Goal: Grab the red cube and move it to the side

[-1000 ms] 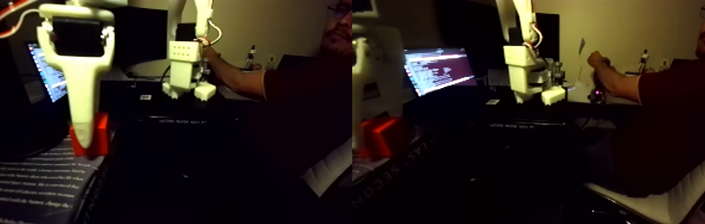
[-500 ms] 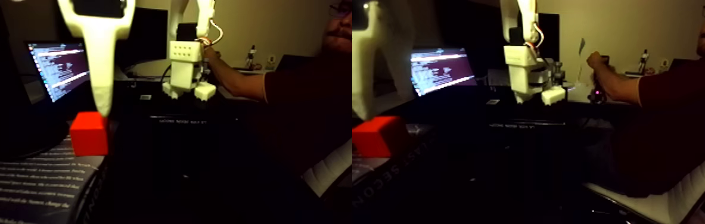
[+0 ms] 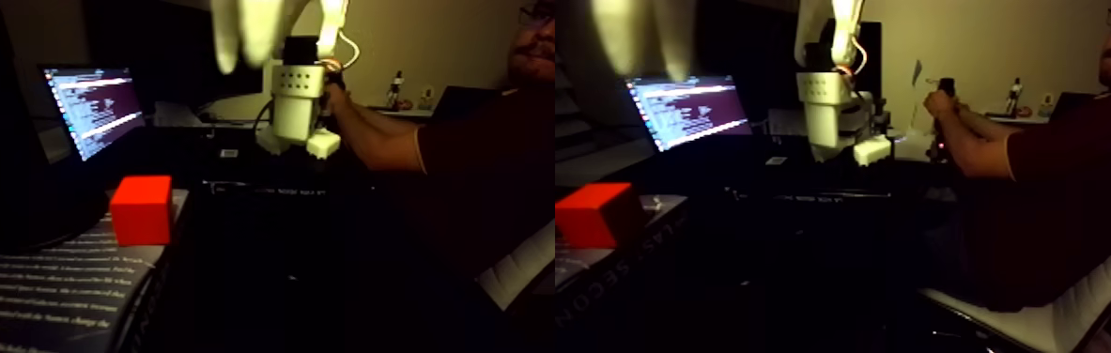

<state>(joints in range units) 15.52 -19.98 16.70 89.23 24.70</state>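
Gripper [image 3: 243, 61]: top of the frame's left half, blurred; two pale fingers hang down with a gap between them, apart, holding nothing.
Cube [image 3: 141, 208]: left of the frame's left half, low, resting on a dark printed sheet [image 3: 27, 291]; well below the gripper and untouched. It also appears at the left edge of the right half.
Laptop [image 3: 93, 105]: behind the cube, screen lit.
Second arm [image 3: 298, 103]: upper centre of the left half, white, with a person's hand [image 3: 337, 94] at it.
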